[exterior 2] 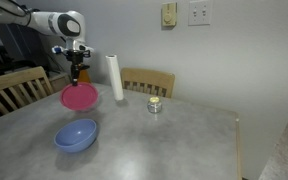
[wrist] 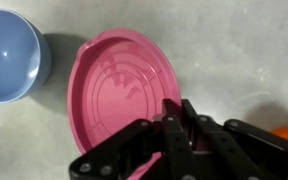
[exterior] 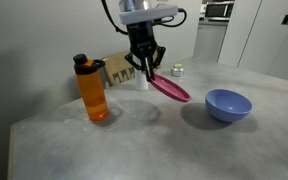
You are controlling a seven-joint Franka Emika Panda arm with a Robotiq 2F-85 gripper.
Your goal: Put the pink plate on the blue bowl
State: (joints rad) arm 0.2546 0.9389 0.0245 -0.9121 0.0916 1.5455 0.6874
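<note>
My gripper (exterior: 147, 68) is shut on the rim of the pink plate (exterior: 170, 88) and holds it tilted above the grey table. The plate also shows in an exterior view (exterior 2: 80, 97) and in the wrist view (wrist: 124, 90), where my fingers (wrist: 176, 118) pinch its edge. The blue bowl (exterior: 227, 103) sits upright and empty on the table, apart from the plate. It lies below and slightly in front of the plate in an exterior view (exterior 2: 76, 135), and at the top left of the wrist view (wrist: 9, 55).
An orange bottle (exterior: 92, 88) with a black cap stands on the table. A white roll (exterior 2: 114, 76) stands upright near the far edge, by a small jar (exterior 2: 155, 104). Wooden chairs (exterior 2: 149, 80) stand behind the table.
</note>
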